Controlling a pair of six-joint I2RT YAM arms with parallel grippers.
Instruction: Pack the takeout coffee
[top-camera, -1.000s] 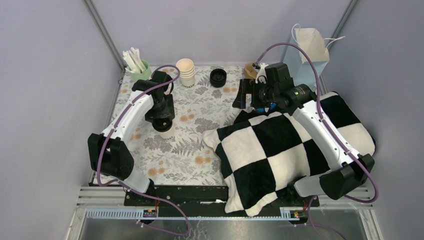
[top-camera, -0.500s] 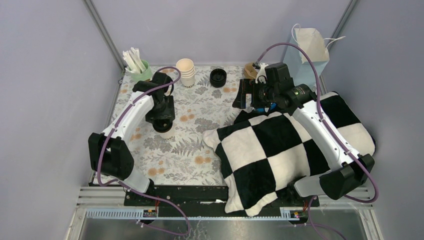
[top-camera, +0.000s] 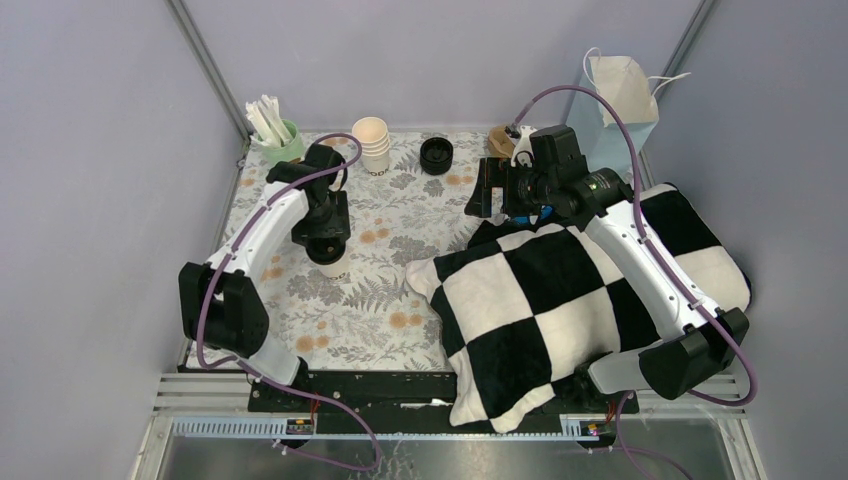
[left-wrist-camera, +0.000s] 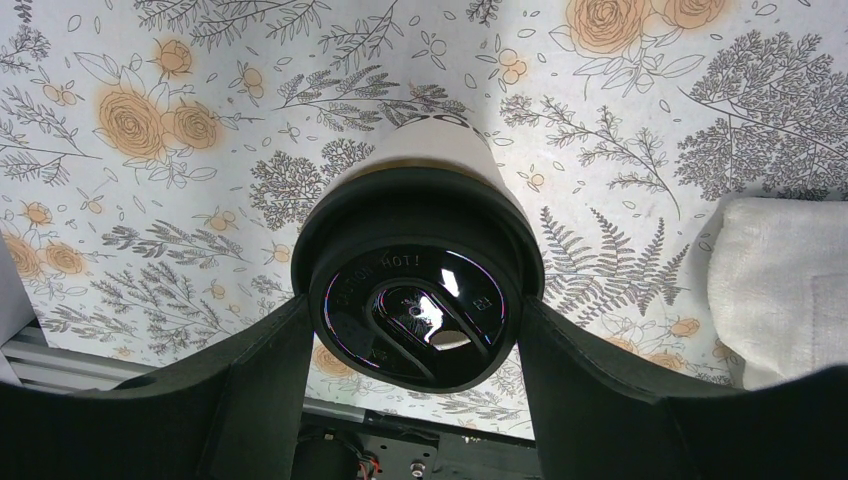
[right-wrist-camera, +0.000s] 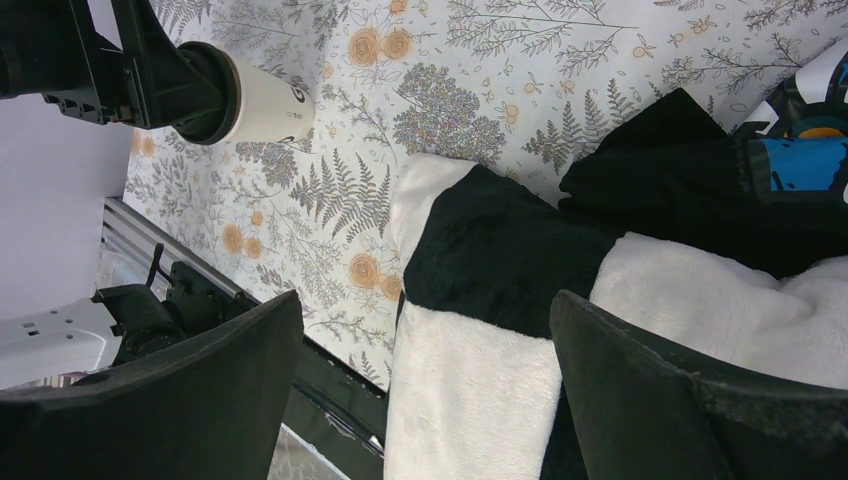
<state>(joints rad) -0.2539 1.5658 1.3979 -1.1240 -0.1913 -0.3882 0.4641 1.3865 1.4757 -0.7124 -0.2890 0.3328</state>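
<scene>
The takeout coffee, a small cream paper cup (top-camera: 335, 266) with dark print and a round black lid (left-wrist-camera: 418, 305), stands upright on the floral cloth at the left middle. My left gripper (top-camera: 328, 245) is straight above it, and its two fingers press on opposite sides of the lid's rim in the left wrist view (left-wrist-camera: 418, 322). The right wrist view shows the same cup (right-wrist-camera: 262, 102) with the fingers clamped at its lid. My right gripper (top-camera: 484, 195) is open and empty, hovering over the far corner of the checkered cushion (right-wrist-camera: 470, 400).
A black-and-white checkered cushion (top-camera: 560, 300) covers the right half. At the back stand a mint-green cup of white sticks (top-camera: 275, 138), a stack of cream cups (top-camera: 372, 146), a black round piece (top-camera: 436, 156), a brown item (top-camera: 500, 137) and a pale blue paper bag (top-camera: 622, 100).
Almost nothing. The left arm's elbow has shifted very slightly; the left gripper stays on the lidded cup. The right arm has not moved.
</scene>
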